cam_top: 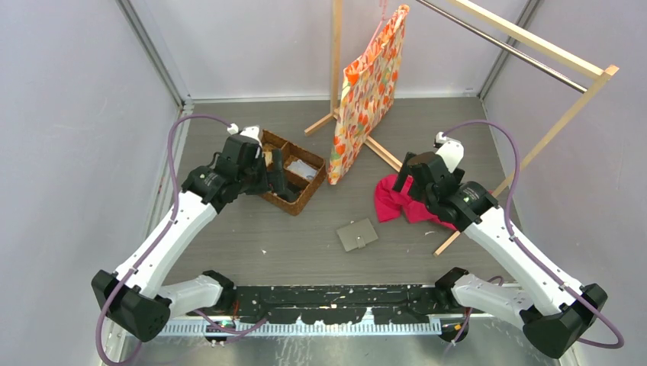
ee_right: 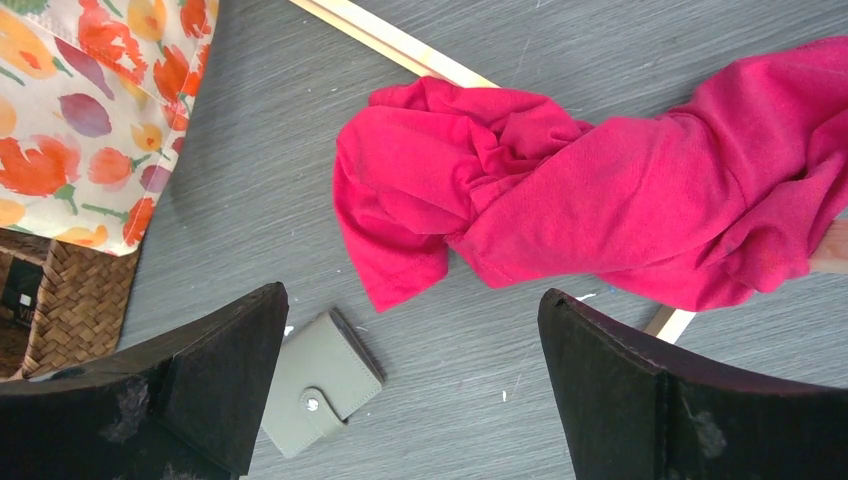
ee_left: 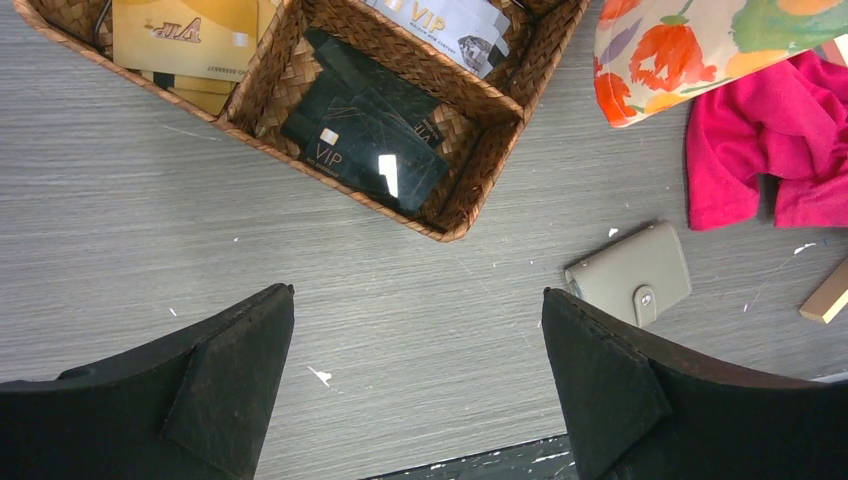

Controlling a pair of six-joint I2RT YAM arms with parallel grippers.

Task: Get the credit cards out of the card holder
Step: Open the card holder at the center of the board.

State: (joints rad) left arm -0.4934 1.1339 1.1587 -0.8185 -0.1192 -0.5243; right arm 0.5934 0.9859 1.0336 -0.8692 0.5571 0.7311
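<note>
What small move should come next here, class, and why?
Probably lower the right end effector toward the card holder to start opening it. The holder lies folded shut with its snap tab over the front and no cards showing. The right end effector and the left end effector are both open and empty.

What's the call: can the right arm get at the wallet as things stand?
Probably yes. The wallet lies closed, apart from the red cloth, and the open right gripper hangs near it with nothing between.
</note>
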